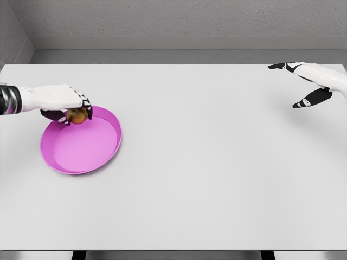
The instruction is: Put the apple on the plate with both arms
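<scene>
— Where is the apple (77,115) right now?

— In my left hand (65,103). My fingers (87,108) are curled around it from above, dark fingertips on both sides of it, so only its lower front shows, reddish with a yellow-green patch.

— And the plate (81,162)?

— It is a pink round dish with a raised rim, lying flat on the left side of the white table (206,179). My left hand holds the apple over the far edge of the plate, just inside the rim. I cannot tell whether the apple touches the plate's floor or hangs a little above it.

— Where does your left arm come from?

— From the left edge, running almost level toward the right, white forearm with a dark band at the wrist end.

— What about your other hand?

— My right hand (312,81) is at the far right of the table, well apart from the plate. Its fingers are spread wide and hold nothing: one dark-tipped finger points left at the far side, another points down toward the near left. It seems to float above the tabletop rather than rest on it, though I cannot be sure.

— Anything else on the table?

— Only the plate. Beyond the far edge stands a grey wall (184,21).
</scene>
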Robot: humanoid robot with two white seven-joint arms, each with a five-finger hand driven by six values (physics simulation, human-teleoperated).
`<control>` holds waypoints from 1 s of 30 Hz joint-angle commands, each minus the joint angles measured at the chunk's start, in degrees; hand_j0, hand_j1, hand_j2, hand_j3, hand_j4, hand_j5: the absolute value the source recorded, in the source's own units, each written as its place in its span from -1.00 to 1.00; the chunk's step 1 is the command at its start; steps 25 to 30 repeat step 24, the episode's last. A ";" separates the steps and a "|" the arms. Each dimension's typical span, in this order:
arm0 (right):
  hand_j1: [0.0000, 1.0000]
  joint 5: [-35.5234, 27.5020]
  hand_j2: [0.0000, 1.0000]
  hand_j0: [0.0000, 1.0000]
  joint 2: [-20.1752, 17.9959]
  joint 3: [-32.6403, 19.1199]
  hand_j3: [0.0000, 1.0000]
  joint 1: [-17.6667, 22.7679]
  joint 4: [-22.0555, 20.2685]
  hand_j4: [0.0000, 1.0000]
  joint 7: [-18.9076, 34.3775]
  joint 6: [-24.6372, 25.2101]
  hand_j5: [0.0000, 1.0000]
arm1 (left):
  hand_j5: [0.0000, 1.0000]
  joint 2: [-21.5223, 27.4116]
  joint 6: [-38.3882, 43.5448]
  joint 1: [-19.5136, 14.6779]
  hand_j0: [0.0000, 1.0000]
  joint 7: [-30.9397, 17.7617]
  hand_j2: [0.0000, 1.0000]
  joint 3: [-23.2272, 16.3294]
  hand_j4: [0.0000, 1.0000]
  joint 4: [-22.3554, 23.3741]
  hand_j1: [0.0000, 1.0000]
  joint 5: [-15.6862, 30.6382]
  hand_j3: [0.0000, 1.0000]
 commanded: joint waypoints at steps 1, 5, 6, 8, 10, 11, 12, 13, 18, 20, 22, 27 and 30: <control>1.00 -0.42 1.00 1.00 0.04 -0.04 1.00 0.00 -0.01 1.00 -0.03 0.16 1.00 | 0.81 0.26 0.13 0.00 0.81 0.06 0.81 0.11 0.81 -0.26 0.81 1.80 0.81; 1.00 -0.42 1.00 1.00 -0.05 -0.04 1.00 0.00 -0.01 1.00 -0.03 0.16 1.00 | 1.00 0.44 0.13 0.00 1.00 0.06 1.00 0.11 1.00 0.09 1.00 1.89 1.00; 1.00 -0.33 1.00 1.00 -0.05 -0.04 1.00 0.00 -0.01 1.00 -0.03 0.16 1.00 | 1.00 0.44 0.13 0.00 1.00 0.06 1.00 0.11 1.00 0.09 1.00 1.80 1.00; 1.00 -0.33 1.00 1.00 0.04 -0.04 1.00 0.00 0.08 1.00 -0.03 0.16 1.00 | 1.00 0.44 0.13 0.00 1.00 0.15 1.00 0.11 1.00 0.00 1.00 1.89 1.00; 1.00 -0.33 1.00 1.00 0.04 -0.04 1.00 0.00 0.16 1.00 -0.03 0.16 1.00 | 1.00 0.44 0.13 -0.09 1.00 0.41 1.00 0.02 1.00 -0.53 1.00 5.49 1.00; 1.00 -0.33 1.00 1.00 0.04 -0.04 1.00 0.00 0.16 1.00 -0.03 0.16 1.00 | 1.00 -0.35 0.13 -0.09 1.00 0.50 1.00 0.02 1.00 -1.93 1.00 5.93 1.00; 1.00 -0.33 1.00 1.00 -0.05 -0.04 1.00 0.00 0.16 1.00 -0.03 0.16 1.00 | 1.00 -3.77 0.13 -0.26 1.00 0.50 1.00 0.02 1.00 -4.83 1.00 6.11 1.00; 1.00 -0.33 1.00 1.00 -0.05 -0.04 1.00 0.00 0.16 1.00 -0.03 0.16 1.00 | 1.00 -8.17 0.13 -0.70 1.00 0.50 1.00 0.02 1.00 -5.80 1.00 6.11 1.00; 1.00 -0.33 1.00 1.00 -0.05 -0.04 1.00 0.00 0.16 1.00 -0.03 0.16 1.00 | 1.00 -20.66 0.13 -2.02 1.00 0.41 1.00 -0.07 1.00 -9.67 1.00 6.20 1.00; 1.00 -0.33 1.00 1.00 -0.05 0.05 1.00 0.09 0.16 1.00 -0.03 0.16 1.00 | 1.00 -20.92 0.13 -1.85 1.00 0.41 1.00 -0.25 1.00 -9.58 1.00 6.11 1.00; 1.00 -0.33 1.00 1.00 -0.05 0.05 1.00 0.44 0.16 1.00 -0.03 0.16 1.00 | 1.00 -20.48 0.13 -1.85 1.00 0.41 1.00 -0.33 1.00 -9.67 1.00 6.11 1.00; 1.00 -0.33 1.00 1.00 -0.05 0.05 1.00 0.53 0.16 1.00 -0.03 0.16 1.00 | 1.00 -20.13 0.13 -1.85 1.00 0.41 1.00 -0.25 1.00 -9.49 1.00 6.11 1.00; 1.00 -0.33 1.00 1.00 -0.05 0.05 1.00 0.53 0.16 1.00 -0.03 0.16 1.00 | 1.00 -20.13 0.13 -1.85 1.00 0.41 1.00 -0.25 1.00 -9.49 1.00 6.11 1.00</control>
